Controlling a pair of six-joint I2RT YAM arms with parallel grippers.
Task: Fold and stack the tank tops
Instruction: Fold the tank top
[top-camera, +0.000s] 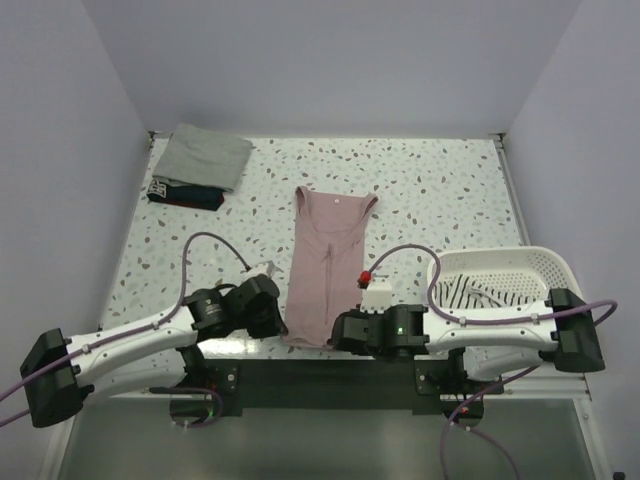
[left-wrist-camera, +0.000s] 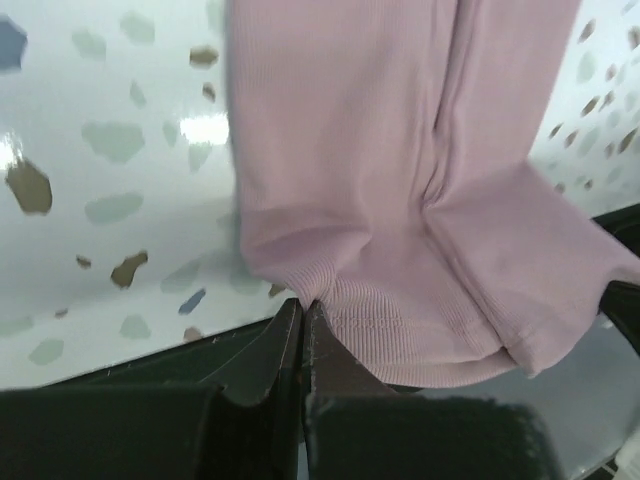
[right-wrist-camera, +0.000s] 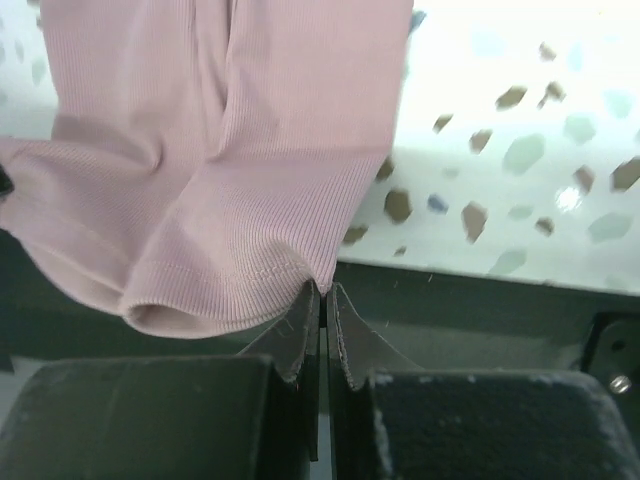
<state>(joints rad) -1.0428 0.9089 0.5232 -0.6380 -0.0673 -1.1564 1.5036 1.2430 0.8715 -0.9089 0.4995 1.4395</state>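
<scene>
The dusty pink tank top (top-camera: 325, 262) lies lengthwise in the middle of the table, straps far, folded narrow. My left gripper (top-camera: 277, 318) is shut on its near left hem corner (left-wrist-camera: 300, 296). My right gripper (top-camera: 338, 330) is shut on its near right hem corner (right-wrist-camera: 322, 285). The hem sags between them at the table's near edge. A grey-green top (top-camera: 205, 156) lies folded on a dark navy top (top-camera: 186, 195) at the far left. The striped white top (top-camera: 478, 292) lies in the basket (top-camera: 545, 262).
The white slotted basket stands at the near right, beside the right arm. The speckled table (top-camera: 430, 200) ends at a dark near edge (right-wrist-camera: 480, 300). Walls close in on the left, far and right sides.
</scene>
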